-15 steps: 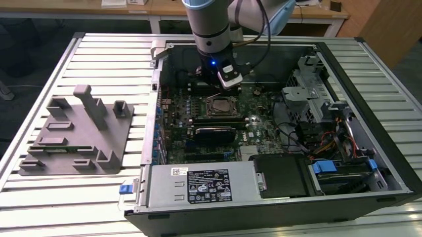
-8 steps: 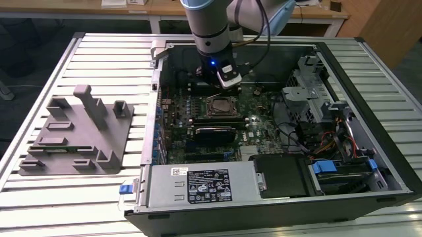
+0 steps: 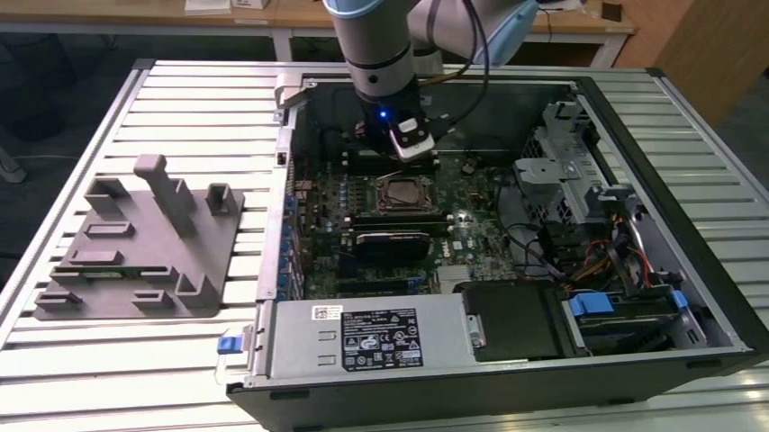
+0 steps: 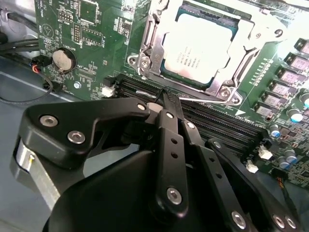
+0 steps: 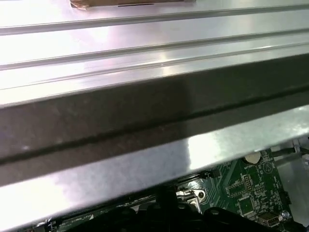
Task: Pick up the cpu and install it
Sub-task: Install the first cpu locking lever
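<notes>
The cpu (image 4: 200,48) is seated in its socket frame (image 4: 149,48) on the green motherboard (image 4: 96,29), silver top up, and is seen near the centre of the exterior view (image 3: 401,193). The gripper (image 4: 166,99) is held just beside the socket's edge, over the black memory slots (image 4: 217,121); its jaws are drawn together, and whether the thin wire lever (image 4: 203,100) is pinched cannot be told. In the exterior view the gripper (image 3: 412,148) is placed just above the cpu, inside the open computer case (image 3: 709,297). A grey tray (image 3: 132,243) is set on the slatted desk (image 3: 121,360) at the exterior view's left.
</notes>
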